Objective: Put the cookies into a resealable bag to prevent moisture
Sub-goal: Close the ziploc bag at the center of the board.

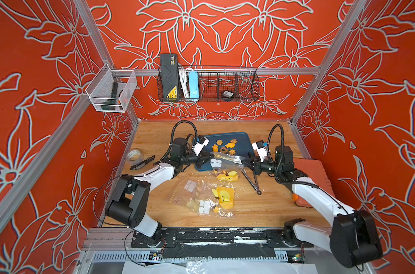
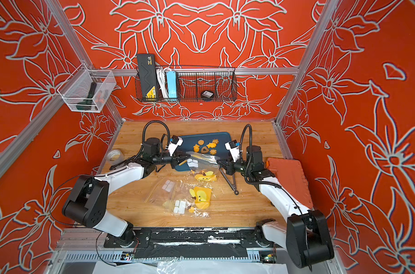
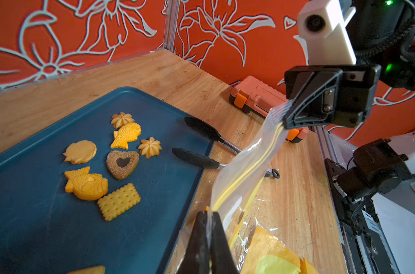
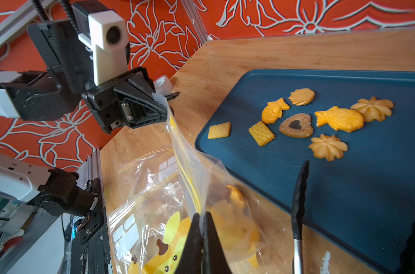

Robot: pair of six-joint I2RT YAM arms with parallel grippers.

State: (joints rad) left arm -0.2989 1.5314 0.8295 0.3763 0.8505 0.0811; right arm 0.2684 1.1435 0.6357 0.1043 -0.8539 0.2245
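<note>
A clear resealable bag [image 1: 226,163] with a yellow zip strip hangs stretched between my two grippers above the near edge of the blue tray [image 1: 242,137]. My left gripper [image 3: 209,213] is shut on one end of the bag's top edge [image 3: 246,166]. My right gripper [image 4: 201,214] is shut on the other end [image 4: 194,170]. Orange cookies [image 4: 232,213] show through the bag's lower part. Several cookies [image 3: 122,162] lie loose on the tray [image 3: 35,213]: fish, flowers, a brown heart [image 4: 296,125] and squares.
Black-tipped tongs [image 1: 251,182] lie across the edge of the tray, under the right gripper. More clear bags with yellow cartoon prints [image 1: 209,197] lie nearer the front. An orange case [image 1: 313,175] sits at the right, a tape roll [image 1: 135,155] at the left.
</note>
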